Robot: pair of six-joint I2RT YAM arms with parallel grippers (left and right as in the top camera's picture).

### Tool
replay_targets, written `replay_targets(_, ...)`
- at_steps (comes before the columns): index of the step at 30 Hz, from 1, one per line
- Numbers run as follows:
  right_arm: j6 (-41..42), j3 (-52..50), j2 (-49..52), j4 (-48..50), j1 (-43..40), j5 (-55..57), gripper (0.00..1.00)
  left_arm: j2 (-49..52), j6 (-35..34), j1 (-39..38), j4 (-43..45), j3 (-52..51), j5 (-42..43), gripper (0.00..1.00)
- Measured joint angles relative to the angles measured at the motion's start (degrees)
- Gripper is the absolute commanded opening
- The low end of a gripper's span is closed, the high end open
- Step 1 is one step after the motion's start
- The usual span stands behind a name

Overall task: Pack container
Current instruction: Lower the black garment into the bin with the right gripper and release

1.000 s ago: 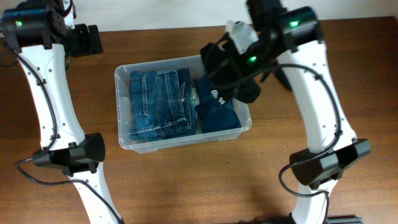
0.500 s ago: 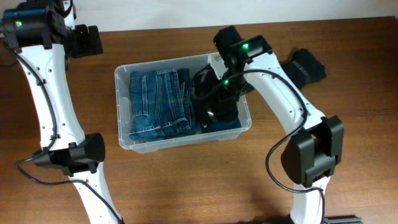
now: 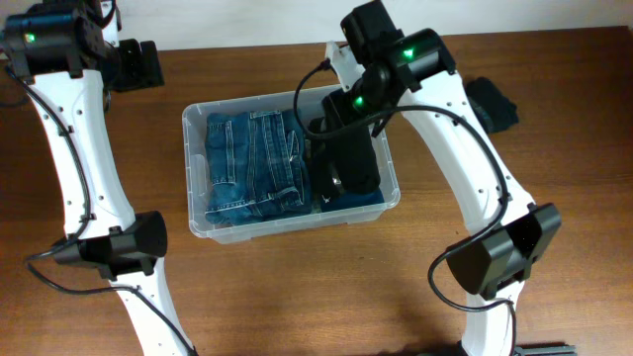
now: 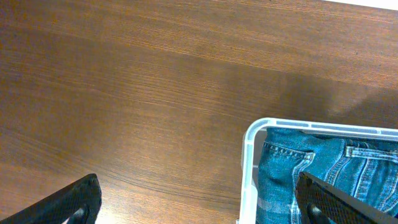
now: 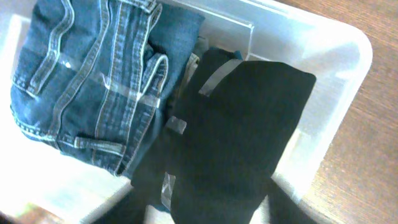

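Observation:
The container [image 3: 195, 129] is a clear tub in the middle of the table. Folded light-blue jeans [image 3: 252, 163] fill its left half and darker jeans [image 3: 364, 198] lie on the right. My right gripper [image 3: 341, 124] hangs over the right half, open above a black garment [image 3: 348, 163] that lies on the darker jeans. In the right wrist view the black garment [image 5: 242, 124] runs down between my blurred fingers [image 5: 202, 211], beside the jeans [image 5: 93, 81]. My left gripper [image 3: 138, 64] is open and empty over the table behind the tub's back-left corner [image 4: 252, 143].
A second black garment [image 3: 492, 104] lies on the table to the right of the tub. The left wrist view shows bare wooden table [image 4: 124, 93] left of the tub. Both arm bases stand at the table's near side.
My right arm brought the black garment down into the tub's right half, and now sits higher above it. The left arm has not moved.

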Motion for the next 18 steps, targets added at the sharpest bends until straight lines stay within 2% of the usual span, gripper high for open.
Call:
replay_targets(1,0.2,0.0,0.0,-0.5,0.0,0.1,0.04,0.0,0.0,0.0,0.0,0.0,0.0,0.99)
replay_targets(9,1.5,-9.0,0.0,1.2,0.0,-0.4,0.04,0.0,0.0,0.0,0.0,0.0,0.0,0.99)
replay_targets(18,1.8,-25.1,-0.3,16.2,0.0,-1.0,0.05,0.0,0.0,0.0,0.0,0.0,0.0,0.99)
